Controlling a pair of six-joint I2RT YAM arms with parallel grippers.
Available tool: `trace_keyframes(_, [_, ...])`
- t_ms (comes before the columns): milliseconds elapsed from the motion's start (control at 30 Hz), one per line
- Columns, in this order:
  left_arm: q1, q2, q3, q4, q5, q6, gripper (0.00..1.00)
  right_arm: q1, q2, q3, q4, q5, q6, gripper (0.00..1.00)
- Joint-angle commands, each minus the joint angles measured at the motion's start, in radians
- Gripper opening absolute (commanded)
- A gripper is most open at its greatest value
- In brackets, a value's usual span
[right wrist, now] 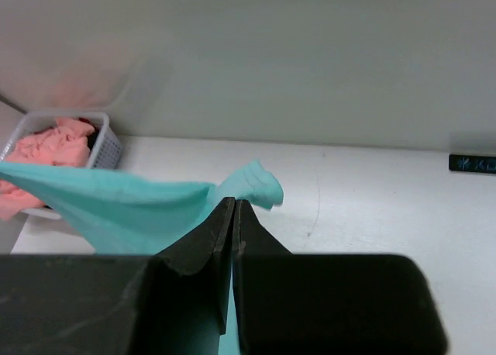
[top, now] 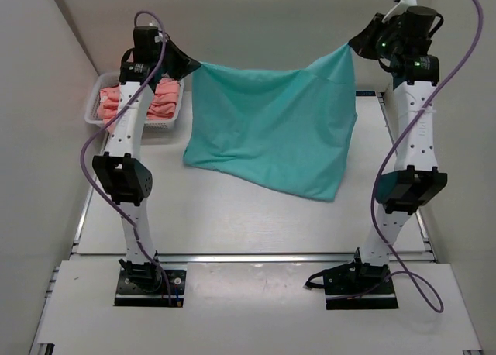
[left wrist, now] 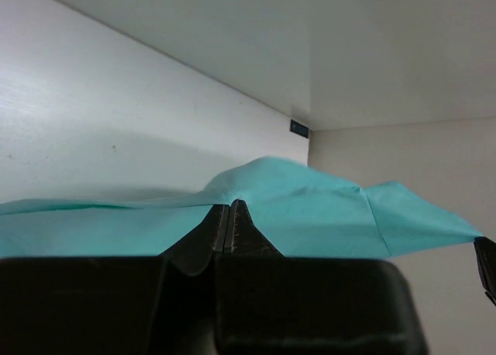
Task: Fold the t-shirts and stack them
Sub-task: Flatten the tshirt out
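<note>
I'm holding the teal shirt point(top: 271, 130) spread in the air between both arms, its lower edge down on the table point(top: 232, 223). The left gripper point(top: 188, 63) and right gripper point(top: 354, 46) are each pinched tight on a top corner. Nothing is folded yet (the pink shirts point(top: 139, 101) wait in the basket point(top: 91, 115)), so nearly everything remains.

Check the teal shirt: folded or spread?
Spread. The teal shirt hangs as one open sheet between the left gripper and right gripper, each shut on an upper corner; its lower edge rests on the table.
</note>
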Motion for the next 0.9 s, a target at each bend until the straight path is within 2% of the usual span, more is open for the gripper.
trace_keyframes(0, [0.041,-0.14,0.093,0.109,0.083,-0.016,0.0,-0.045,-0.167,0.076,0.222,-0.073,0.035,0.01])
trace_keyframes(100, [0.071,-0.27,-0.028,0.203,0.103,-0.036,0.0,-0.075,-0.226,0.038,0.245,-0.112,0.072,0.0])
trace_keyframes(267, [0.076,-0.372,-0.129,0.163,0.095,0.025,0.0,-0.074,-0.307,-0.081,0.162,-0.113,0.014,0.0])
trace_keyframes(333, [0.059,-0.422,-0.251,0.145,0.08,0.051,0.0,-0.06,-0.347,-0.162,0.124,-0.092,-0.009,0.0])
trace_keyframes(400, [0.051,-0.52,-0.408,0.187,0.08,0.06,0.0,-0.007,-0.379,-0.281,0.098,-0.049,-0.061,0.0])
trace_keyframes(467, [0.048,-0.604,-0.656,0.235,0.069,0.045,0.0,0.041,-0.455,-0.404,0.087,-0.003,-0.086,0.0])
trace_keyframes(600, [0.05,-0.741,-0.954,0.221,0.077,0.03,0.0,0.067,-0.649,-0.818,0.127,0.003,-0.083,0.0])
trace_keyframes(667, [0.047,-0.789,-1.158,0.218,0.077,0.025,0.0,0.089,-0.731,-1.036,0.124,0.003,-0.084,0.0])
trace_keyframes(700, [0.042,-0.818,-1.253,0.221,0.072,0.016,0.0,0.096,-0.779,-1.082,0.103,0.008,-0.083,0.0])
trace_keyframes(800, [0.048,-0.878,-1.463,0.241,0.054,0.001,0.0,0.081,-0.874,-1.291,0.037,-0.001,-0.075,0.0])
trace_keyframes(867, [0.05,-0.901,-1.537,0.229,0.037,0.004,0.0,0.081,-0.91,-1.409,-0.002,-0.006,-0.074,0.0])
